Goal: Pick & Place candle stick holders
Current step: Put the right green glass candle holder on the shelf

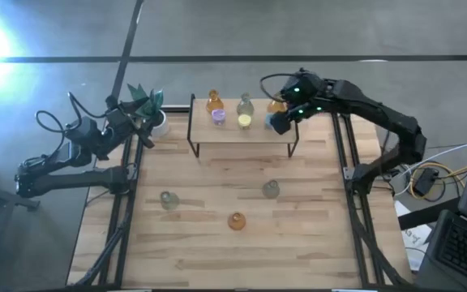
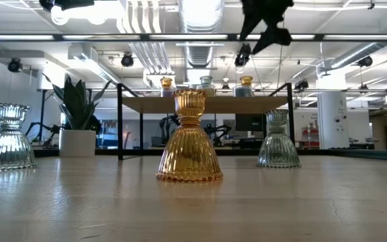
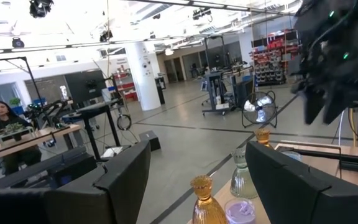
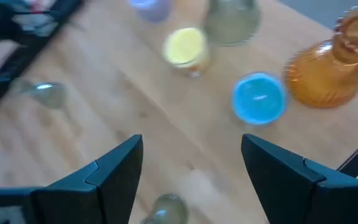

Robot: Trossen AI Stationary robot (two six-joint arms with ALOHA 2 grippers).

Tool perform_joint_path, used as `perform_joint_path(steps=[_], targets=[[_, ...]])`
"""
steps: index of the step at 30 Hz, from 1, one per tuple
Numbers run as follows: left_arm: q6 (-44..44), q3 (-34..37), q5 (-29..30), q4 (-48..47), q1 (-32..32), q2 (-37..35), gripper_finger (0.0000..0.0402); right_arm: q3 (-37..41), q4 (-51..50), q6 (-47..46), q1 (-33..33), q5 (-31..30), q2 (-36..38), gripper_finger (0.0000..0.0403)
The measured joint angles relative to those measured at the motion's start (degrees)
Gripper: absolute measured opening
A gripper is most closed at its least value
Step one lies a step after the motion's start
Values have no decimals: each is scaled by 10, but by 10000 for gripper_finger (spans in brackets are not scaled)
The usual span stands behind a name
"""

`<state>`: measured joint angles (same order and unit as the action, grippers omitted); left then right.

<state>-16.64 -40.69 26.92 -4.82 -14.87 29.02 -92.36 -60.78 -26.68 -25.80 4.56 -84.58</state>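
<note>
My right gripper (image 1: 282, 120) hangs open and empty over the shelf's (image 1: 217, 135) right end; below, the blue holder (image 4: 258, 98) stands beside an amber one (image 4: 331, 68). I should centre before descending.

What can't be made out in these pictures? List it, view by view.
- High view: the blue holder is hidden under the right tool.
- High view: the left tool merges with the plant, and its fingers are too small to read.
- Low view: the right tool is cut by the top edge, and the shelf board hides the bases of what stands on it.
- Right wrist view: blurred, and the purple holder is cut by the top edge.
</note>
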Motion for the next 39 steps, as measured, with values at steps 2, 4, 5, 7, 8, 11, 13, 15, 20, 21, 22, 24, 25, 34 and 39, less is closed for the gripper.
perform_joint_path(steps=[2, 4, 5, 7, 8, 11, 13, 15, 20, 21, 22, 24, 25, 34, 39], targets=[[0, 0, 0, 2, 0, 0, 268, 0, -3, 0, 8, 17, 22, 262], [0, 0, 0, 2, 0, 0, 268, 0, -9, 1, 27, 18, 44, 257], [0, 0, 0, 2, 0, 0, 268, 0, -14, 0, 38, 18, 54, 255], [1, 0, 0, 2, 0, 0, 268, 1, -26, -3, 68, 15, 71, 250], [1, 0, 0, 2, 0, 0, 268, 3, -30, -9, 85, 11, 79, 248], [4, 0, 0, 2, 0, 0, 268, 11, -56, -35, 149, -27, 93, 243], [14, 0, 0, 2, 0, 0, 268, 20, -74, -66, 197, -63, 96, 240], [24, 0, 0, 2, 0, 0, 268, 37, -82, -110, 241, -107, 98, 237], [48, 0, 0, 1, 0, 0, 268, 88, -74, -215, 302, -198, 89, 229], [50, 0, 0, 1, 0, 0, 268, 98, -74, -232, 303, -198, 82, 228], [50, 0, 0, 1, 0, 0, 268, 105, -74, -244, 303, -194, 74, 226], [51, 0, 0, 1, 0, 0, 268, 118, -74, -261, 303, -183, 56, 223], [51, 0, 0, 1, 0, 0, 268, 123, -74, -267, 302, -178, 48, 221], [51, 0, 0, 1, 0, 0, 268, 146, -66, -285, 302, -145, -19, 196], [51, 0, -1, 1, 0, 0, 268, 175, -30, -273, 302, -115, -44, 180]])
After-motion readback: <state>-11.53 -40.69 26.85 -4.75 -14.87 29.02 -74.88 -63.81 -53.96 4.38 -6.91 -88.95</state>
